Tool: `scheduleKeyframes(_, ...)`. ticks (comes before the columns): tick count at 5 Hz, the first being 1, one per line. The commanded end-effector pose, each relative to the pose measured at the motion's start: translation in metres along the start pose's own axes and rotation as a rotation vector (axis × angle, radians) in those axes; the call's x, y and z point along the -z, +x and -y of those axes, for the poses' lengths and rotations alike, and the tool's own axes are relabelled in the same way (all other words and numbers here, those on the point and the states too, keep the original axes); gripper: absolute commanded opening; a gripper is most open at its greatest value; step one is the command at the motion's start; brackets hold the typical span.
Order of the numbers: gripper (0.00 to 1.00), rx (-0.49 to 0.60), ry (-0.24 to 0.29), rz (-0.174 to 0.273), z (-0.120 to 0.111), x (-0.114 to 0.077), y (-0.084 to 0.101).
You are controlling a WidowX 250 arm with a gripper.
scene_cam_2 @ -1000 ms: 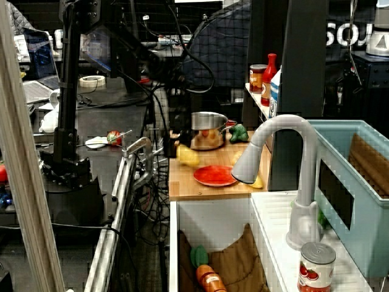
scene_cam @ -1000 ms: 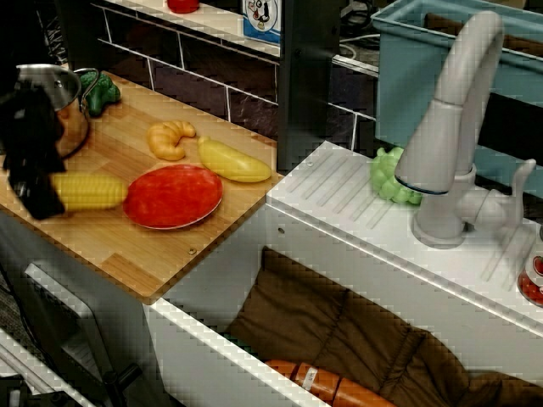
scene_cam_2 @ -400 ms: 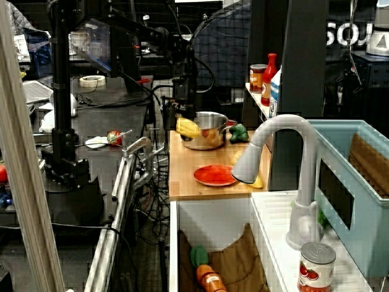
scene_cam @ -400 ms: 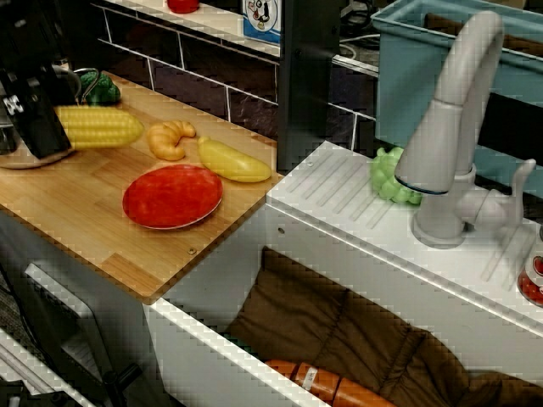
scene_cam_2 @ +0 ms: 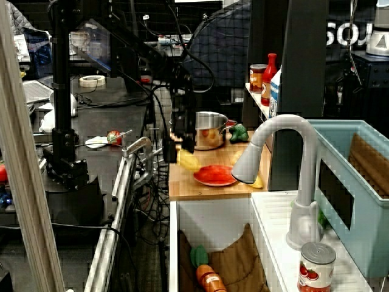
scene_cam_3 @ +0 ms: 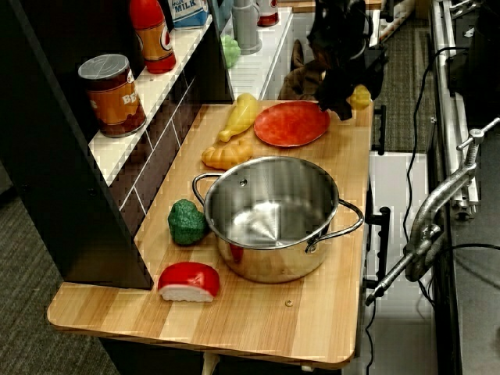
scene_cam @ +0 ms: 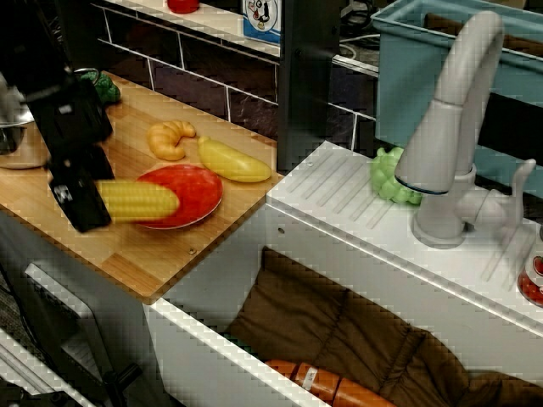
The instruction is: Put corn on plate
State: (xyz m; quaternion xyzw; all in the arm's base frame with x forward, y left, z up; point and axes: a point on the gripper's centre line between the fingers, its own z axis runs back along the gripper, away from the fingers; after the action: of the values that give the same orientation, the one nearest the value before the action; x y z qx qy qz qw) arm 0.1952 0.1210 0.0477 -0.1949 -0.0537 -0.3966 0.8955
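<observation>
The corn (scene_cam: 136, 200) looks like bumpy matt yellow plastic, the plate (scene_cam: 191, 197) smooth glossy red plastic. The counter (scene_cam_3: 328, 312) is pale wood with visible grain. The pot (scene_cam_3: 273, 215) is shiny brushed steel, and the yellow vegetable (scene_cam: 233, 161) is smooth and glossy.

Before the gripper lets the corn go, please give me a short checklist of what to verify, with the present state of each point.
1. Grip: the gripper is shut on the corn. Ok.
2. Position: the free end of the corn overlaps the plate, the held end is off its near edge. Not ok, not centred.
3. Height: whether the corn touches the plate. Cannot tell.
4. Plate surface: red area bare, nothing else on it. Ok.
5. Neighbours: the croissant and the yellow vegetable lie beyond the plate, apart from the corn. Ok.
6. Pot: stands away from the plate. Ok.
</observation>
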Motion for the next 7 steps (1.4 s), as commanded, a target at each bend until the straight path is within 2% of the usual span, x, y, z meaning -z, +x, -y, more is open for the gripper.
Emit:
scheduleKeyframes(1,0.0,-0.025,-0.013,-0.035,0.003,0.017,0.016)
scheduleKeyframes(2,0.0,-0.054,-0.068,-0.072,0.002,0.008,0.036)
scheduleKeyframes(3,0.0,-0.082,-0.111,-0.057,-0.003,-0.024,0.057)
scheduleKeyframes(4,0.0,-0.106,-0.104,-0.038,-0.017,-0.048,0.069)
scheduleKeyframes(5,0.0,-0.095,-0.056,-0.074,-0.033,-0.042,0.058)
scheduleKeyframes(6,0.0,-0.011,0.022,-0.049,-0.045,-0.037,0.033)
scheduleKeyframes(7,0.0,0.03,0.084,-0.056,-0.057,-0.033,0.022)
